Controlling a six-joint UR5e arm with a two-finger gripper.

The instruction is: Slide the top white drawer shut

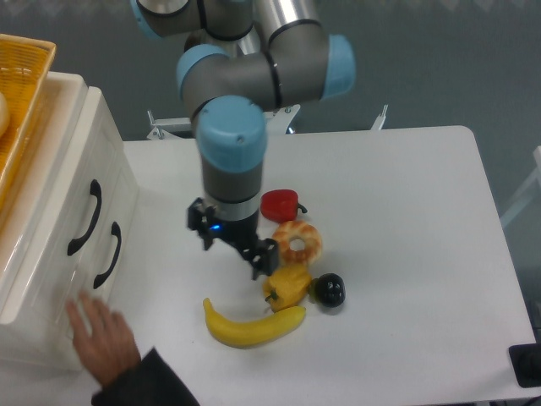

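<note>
Top white drawer (63, 211): set flush in the white cabinet at the left, black arched handle (85, 217) on its front; second drawer front with matching handle (108, 255) beside it. Gripper (236, 246): hung over mid-table, well right of the cabinet, fingers spread, nothing held. Tabletop items: red pepper (280, 204), doughnut (297, 243), yellow pepper (287, 285), black fruit (330, 290), banana (252, 326). Human hand (100, 332): laid near the cabinet's near corner. Yellow wicker basket (24, 110): kept atop the cabinet.

Arm bent over, tool (235, 244) pointing down, fingers apart.
</note>
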